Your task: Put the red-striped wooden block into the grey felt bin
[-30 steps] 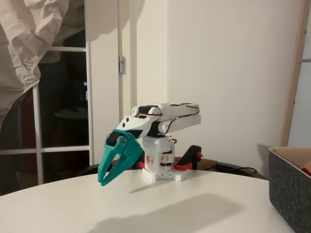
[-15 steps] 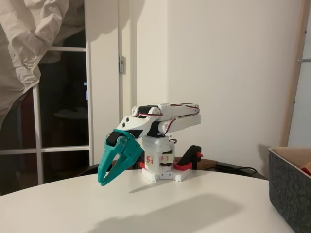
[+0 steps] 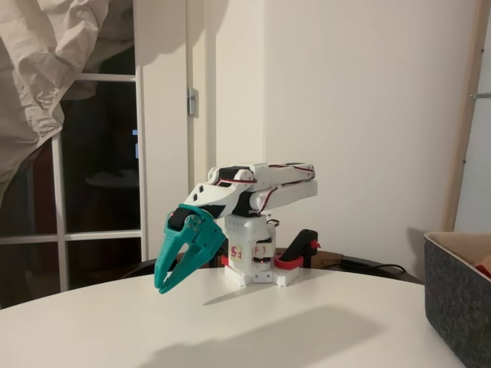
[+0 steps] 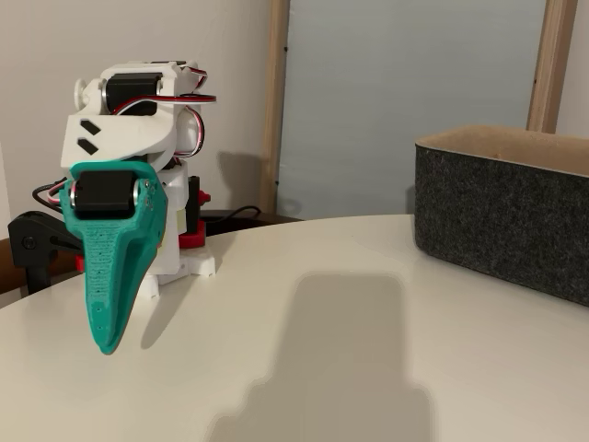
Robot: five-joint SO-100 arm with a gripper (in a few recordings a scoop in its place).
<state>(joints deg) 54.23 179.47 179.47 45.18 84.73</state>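
White round table [image 3: 307,322] carries nothing under the teal gripper [image 3: 163,287], whose fingers are a little apart and hold nothing. A red bit, perhaps the red-striped wooden block [image 3: 484,268], shows inside the grey felt bin [image 4: 502,216]. A needless reach could knock the bin. Nothing moved since before.

The grey felt bin [image 3: 459,307] is cut off by the right edge in both fixed views [image 4: 515,212], its inside mostly hidden behind its wall.
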